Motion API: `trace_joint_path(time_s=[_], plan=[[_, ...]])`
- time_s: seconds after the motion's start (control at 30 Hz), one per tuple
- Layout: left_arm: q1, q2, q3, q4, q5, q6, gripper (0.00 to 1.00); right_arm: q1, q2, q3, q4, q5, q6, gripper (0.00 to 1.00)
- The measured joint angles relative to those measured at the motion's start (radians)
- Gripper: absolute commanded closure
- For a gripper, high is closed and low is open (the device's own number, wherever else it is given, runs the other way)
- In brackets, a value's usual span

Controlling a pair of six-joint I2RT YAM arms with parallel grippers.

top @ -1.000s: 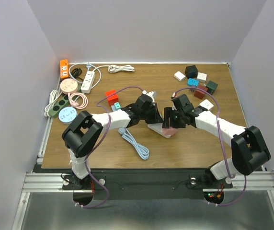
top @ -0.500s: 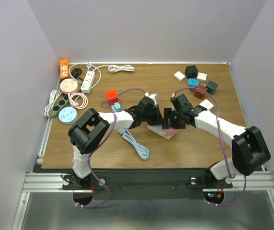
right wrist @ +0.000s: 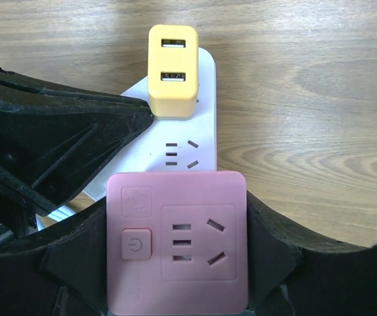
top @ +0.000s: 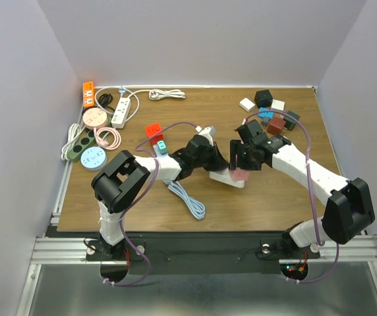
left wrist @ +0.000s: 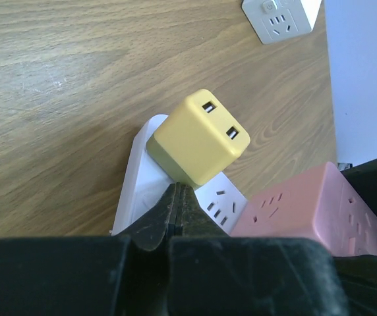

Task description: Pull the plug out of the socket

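A white power strip lies mid-table, also in the wrist views. A yellow USB plug sits in its far socket. A pink cube plug sits over the strip's near end. I cannot tell whether it is seated or lifted. My right gripper is shut on the pink plug's sides. My left gripper is shut and empty, with its tips pressed on the strip beside the yellow plug.
A light blue cable lies front left of the strip. Red and teal cubes are behind the left arm. Several power strips lie at the far left. Several adapters are at the back right, some white.
My right gripper has moved a little right and away with the pink plug. The white strip and my left gripper have shifted right with it.
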Motion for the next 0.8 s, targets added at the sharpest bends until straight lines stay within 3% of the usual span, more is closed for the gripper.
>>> trace_joint_path(time_s=[0.53, 0.8], plan=[[-0.010, -0.010, -0.007, -0.062, -0.014, -0.005, 1.00, 0.002, -0.027, -0.163, 0.079, -0.119, 0.014, 0.99], [-0.026, -0.084, -0.007, -0.209, -0.049, -0.004, 1.00, 0.002, -0.016, -0.163, 0.097, -0.132, 0.007, 1.00]])
